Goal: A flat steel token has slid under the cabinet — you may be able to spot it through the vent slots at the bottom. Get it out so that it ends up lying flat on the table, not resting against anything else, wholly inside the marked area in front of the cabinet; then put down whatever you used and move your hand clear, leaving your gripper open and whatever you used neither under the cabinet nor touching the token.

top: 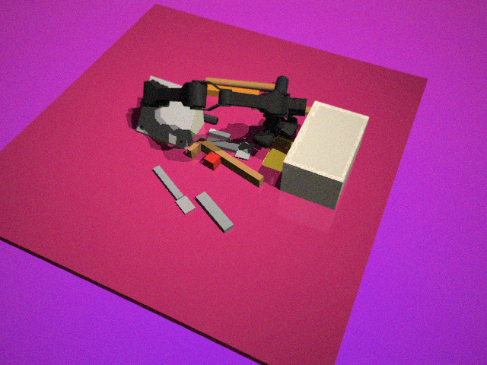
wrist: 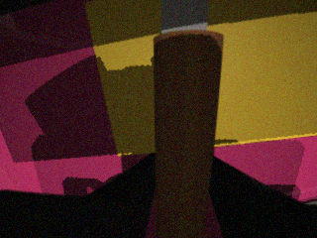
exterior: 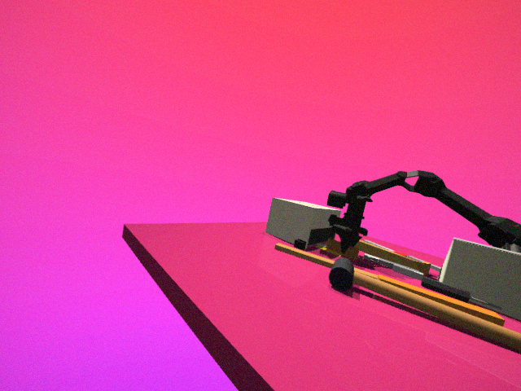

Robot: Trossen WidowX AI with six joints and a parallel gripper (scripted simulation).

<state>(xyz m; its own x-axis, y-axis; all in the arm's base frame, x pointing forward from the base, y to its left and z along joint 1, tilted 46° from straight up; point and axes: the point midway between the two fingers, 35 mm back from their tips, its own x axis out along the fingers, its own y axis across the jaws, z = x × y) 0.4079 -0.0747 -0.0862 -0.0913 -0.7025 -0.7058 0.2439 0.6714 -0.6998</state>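
Observation:
The pale box-shaped cabinet stands on the table. The yellow marked area lies flat along its front, partly in shadow. My gripper is low in front of the cabinet, pointing down, shut on the brown wooden handle of a tool. A grey flat shaft runs from the handle's end over the marked area towards the cabinet; its far end is out of the wrist view. I cannot see the steel token or the vent slots in any view.
A wooden angled bar lies beside a red block. Grey bars lie further out. On the other side are a black-headed mallet, an orange strip and a thin wooden stick.

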